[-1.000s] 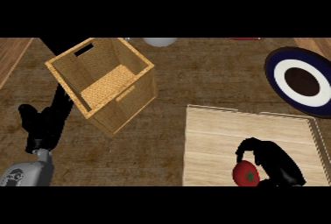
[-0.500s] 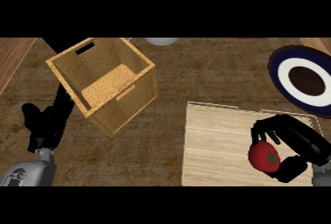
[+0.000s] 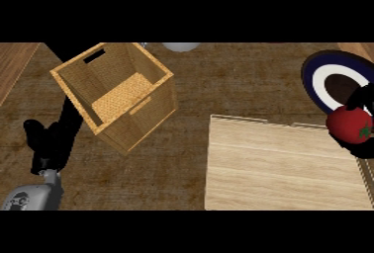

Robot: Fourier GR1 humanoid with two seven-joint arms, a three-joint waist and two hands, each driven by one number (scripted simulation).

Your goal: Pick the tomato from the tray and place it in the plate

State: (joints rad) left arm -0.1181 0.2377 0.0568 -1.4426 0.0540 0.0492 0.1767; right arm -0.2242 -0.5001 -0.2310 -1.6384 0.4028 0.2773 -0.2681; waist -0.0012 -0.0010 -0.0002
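Black fingers of the right hand curl round the round red tomato, carried at the head view's right edge — between the pale wooden tray and the dark blue, white-ringed plate. Picking looks done; setting it on the plate remains. Left hand rests open beside the woven wicker basket.
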